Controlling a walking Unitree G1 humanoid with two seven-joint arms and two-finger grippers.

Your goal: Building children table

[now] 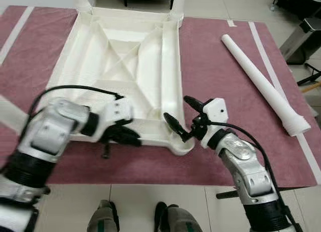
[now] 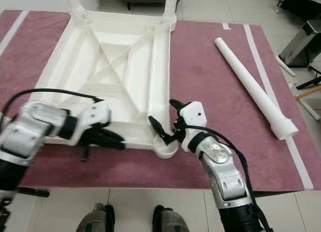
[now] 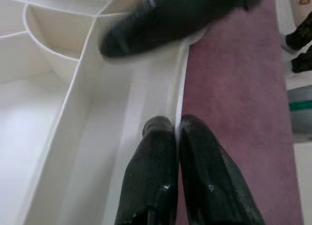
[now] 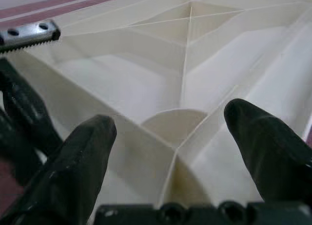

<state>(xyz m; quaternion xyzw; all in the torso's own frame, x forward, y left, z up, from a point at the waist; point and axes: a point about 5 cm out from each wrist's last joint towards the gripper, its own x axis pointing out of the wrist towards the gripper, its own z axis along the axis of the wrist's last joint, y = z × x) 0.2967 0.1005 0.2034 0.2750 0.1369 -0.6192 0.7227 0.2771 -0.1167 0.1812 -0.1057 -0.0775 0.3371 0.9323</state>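
The upturned tabletop lies on the red mat. The left tool pinches its near rim; the right tool, spread, straddles the corner socket. That thin rim grip could slip, shifting the tabletop away from the loose leg.

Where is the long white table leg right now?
The loose table leg lies flat on the maroon mat on the robot's right, apart from the upside-down white tabletop, its ribbed end nearest the robot.

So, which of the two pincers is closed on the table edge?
The left pincer: it pinches the near rim of the upturned white plastic tabletop. The right pincer stands open at the corner.
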